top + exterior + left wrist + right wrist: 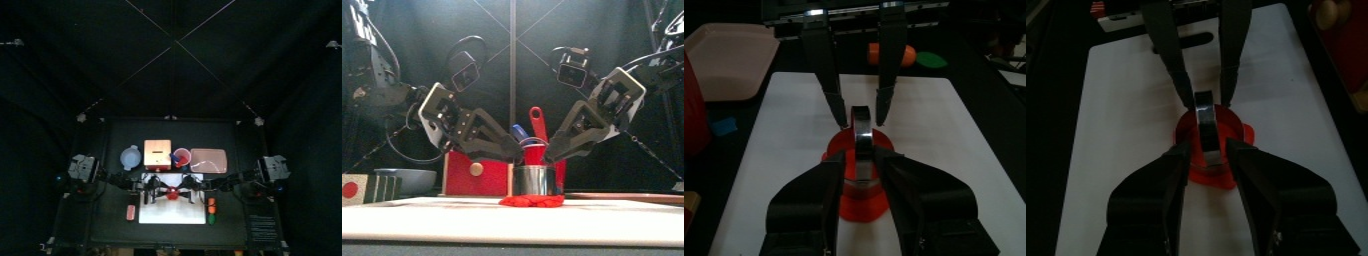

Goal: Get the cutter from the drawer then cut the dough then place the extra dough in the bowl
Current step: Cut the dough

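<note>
Standing on the dough (532,201), the cutter (533,180) is clamped by left gripper (863,160) and right gripper (1209,150).

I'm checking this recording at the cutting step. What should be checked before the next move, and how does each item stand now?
1. Cutter set on the dough: ok, it stands upright on the red dough.
2. Left gripper shut on the cutter: ok.
3. Right gripper shut on the cutter from the opposite side: ok.
4. Dough on the board, clear of its edges: ok.
5. Cut gone right through the dough: cannot tell, the cutter and jaws hide the line.
6. Bowl ready for the extra dough: it stands behind the board's left end; whether it is empty, cannot tell.
</note>
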Tool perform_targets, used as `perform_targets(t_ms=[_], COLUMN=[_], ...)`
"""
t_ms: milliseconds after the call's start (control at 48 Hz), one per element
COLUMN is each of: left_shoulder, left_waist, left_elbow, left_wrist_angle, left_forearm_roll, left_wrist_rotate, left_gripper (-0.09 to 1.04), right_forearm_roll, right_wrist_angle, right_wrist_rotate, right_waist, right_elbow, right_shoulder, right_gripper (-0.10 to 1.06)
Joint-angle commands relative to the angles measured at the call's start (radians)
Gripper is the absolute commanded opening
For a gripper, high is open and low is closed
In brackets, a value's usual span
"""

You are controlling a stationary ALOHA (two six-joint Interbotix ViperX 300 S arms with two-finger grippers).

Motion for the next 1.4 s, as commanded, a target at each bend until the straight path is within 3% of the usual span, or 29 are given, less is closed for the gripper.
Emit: perform_targets(t_ms=[21, 604, 1000, 1396], left_shoulder=[-0.012, 0.0, 0.0, 0.0], left_waist=[-0.002, -0.002, -0.002, -0.002], left_elbow=[-0.018, -0.032, -0.029, -0.028], left_wrist_angle=[-0.005, 0.035, 0.037, 0.037], left_forearm_roll=[0.0, 0.002, 0.0, 0.0], left_wrist_rotate=[0.002, 0.002, 0.002, 0.002], left_gripper=[0.69, 0.68, 0.59, 0.58], right_forearm_roll=[0.002, 0.002, 0.002, 0.002], right_wrist_angle=[-0.002, 0.006, 0.025, 0.032], right_wrist_rotate=[0.0, 0.002, 0.002, 0.0], right_waist=[-0.003, -0.003, -0.003, -0.003], right_elbow=[-0.015, -0.017, -0.031, -0.034], right_shoulder=[-0.017, -0.009, 0.012, 0.011], right_gripper=[0.73, 0.69, 0.69, 0.69])
